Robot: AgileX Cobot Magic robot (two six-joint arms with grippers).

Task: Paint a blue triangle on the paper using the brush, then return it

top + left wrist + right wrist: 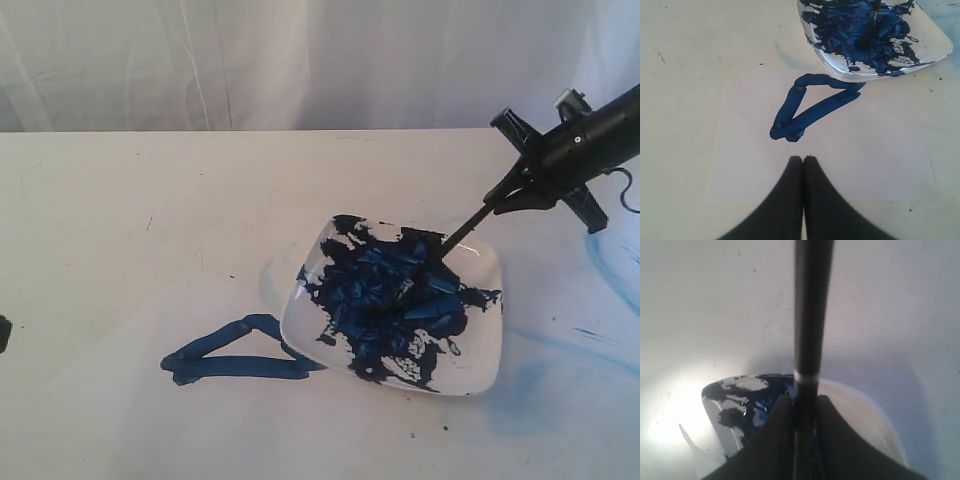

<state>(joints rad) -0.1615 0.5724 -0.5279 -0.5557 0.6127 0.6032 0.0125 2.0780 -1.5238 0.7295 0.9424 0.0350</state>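
The blue triangle [235,352] [810,107] is a thick dark outline on the white paper [200,410] [865,160], with one corner at the dish's edge. The brush [462,232] [812,305] slants down into the dark blue paint in the white square dish [480,370] [865,410], its bristles buried in the paint. My right gripper [500,198] [805,399] is shut on the black handle, above the dish's far right corner. My left gripper [803,159] is shut and holds nothing, raised well above the table, off to the left of the paper.
The dish [935,50] overlaps the paper's far corner. Pale blue smears [610,265] mark the tabletop to the right of the dish. A white curtain [300,60] hangs behind the table's back edge.
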